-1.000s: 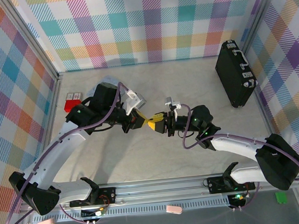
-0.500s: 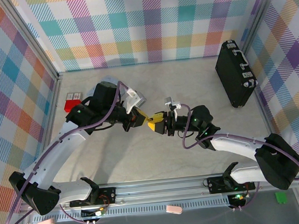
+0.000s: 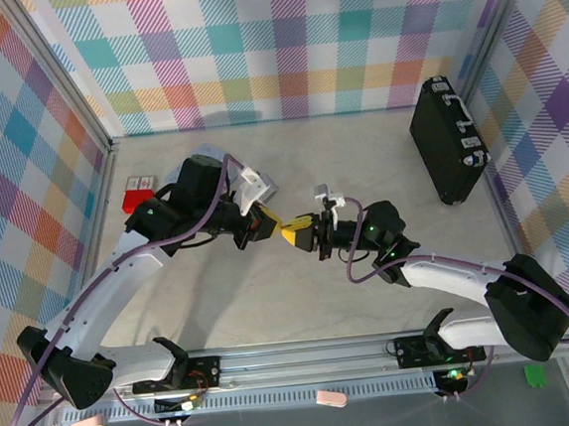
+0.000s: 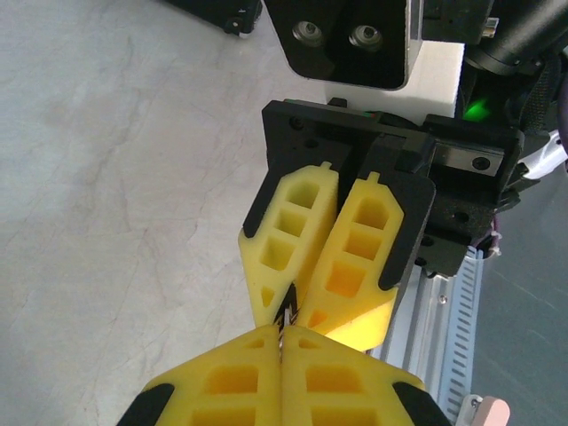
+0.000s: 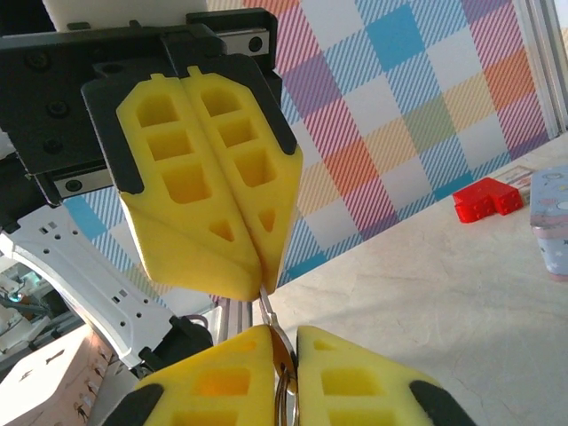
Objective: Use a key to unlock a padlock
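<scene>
Progress: mid-task, I'd say. The 2 arms are nose to nose above the table [image 3: 273,304], and nothing here shows a lock sprung open.
Done: the work is up off the table and held where the tips meet.
Left to do: by my reckoning, seat the key, turn it, free the shackle.
Left gripper [image 3: 272,223]: jaws pressed flat together, and the top end of a thin metal sliver [image 5: 265,306] disappears into its tips.
Right gripper [image 3: 289,231]: clamped nearly closed on the sliver's lower end, with a silver loop [image 5: 282,389] sitting between its fingers [image 5: 355,390].
Padlock and key: right in that pinch, in mid-air between the 2 pairs of yellow tips. They're too tiny for me to call which bit is which.
Dark speck [image 4: 286,312]: at the meeting point, possibly the lock body, but I can't tell.
</scene>
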`<state>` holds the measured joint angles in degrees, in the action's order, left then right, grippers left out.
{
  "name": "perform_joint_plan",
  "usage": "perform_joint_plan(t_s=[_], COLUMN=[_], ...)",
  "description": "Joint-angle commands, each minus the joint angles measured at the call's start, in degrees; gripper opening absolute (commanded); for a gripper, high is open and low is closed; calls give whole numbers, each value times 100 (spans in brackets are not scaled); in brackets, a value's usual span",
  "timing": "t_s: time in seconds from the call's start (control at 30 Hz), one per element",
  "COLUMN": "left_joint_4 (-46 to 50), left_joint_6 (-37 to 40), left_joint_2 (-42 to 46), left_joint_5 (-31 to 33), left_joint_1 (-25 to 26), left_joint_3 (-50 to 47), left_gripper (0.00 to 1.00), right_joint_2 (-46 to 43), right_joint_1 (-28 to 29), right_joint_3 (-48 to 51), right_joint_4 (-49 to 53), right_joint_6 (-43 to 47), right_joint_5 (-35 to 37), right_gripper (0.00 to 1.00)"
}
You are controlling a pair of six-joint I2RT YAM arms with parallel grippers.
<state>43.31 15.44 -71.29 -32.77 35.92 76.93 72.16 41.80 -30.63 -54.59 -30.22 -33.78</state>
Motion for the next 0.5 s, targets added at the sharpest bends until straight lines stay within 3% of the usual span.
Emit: perform_joint_plan(t_s=[0.0, 0.1, 0.3, 0.47], left_joint_4=[-290, -479, -1677, -2511], left_joint_6=[-138, -285, -1272, -2605], left_joint_2=[71, 89, 197, 459], left_joint_5=[304, 375, 643, 1442], left_joint_1=[14, -29, -205, -715], left_joint_3=[-140, -207, -665, -1194], left_gripper=[0, 2, 24, 41], right_joint_2=[-188, -271, -453, -618], right_joint_1=[21, 21, 21, 21], right_joint_3=[100, 102, -166, -479], right_joint_4=[-43, 299, 1648, 3085], right_joint_6=[36, 92, 372, 646], right_joint_5=[132, 437, 920, 1477], right_gripper=[5, 0, 0, 0])
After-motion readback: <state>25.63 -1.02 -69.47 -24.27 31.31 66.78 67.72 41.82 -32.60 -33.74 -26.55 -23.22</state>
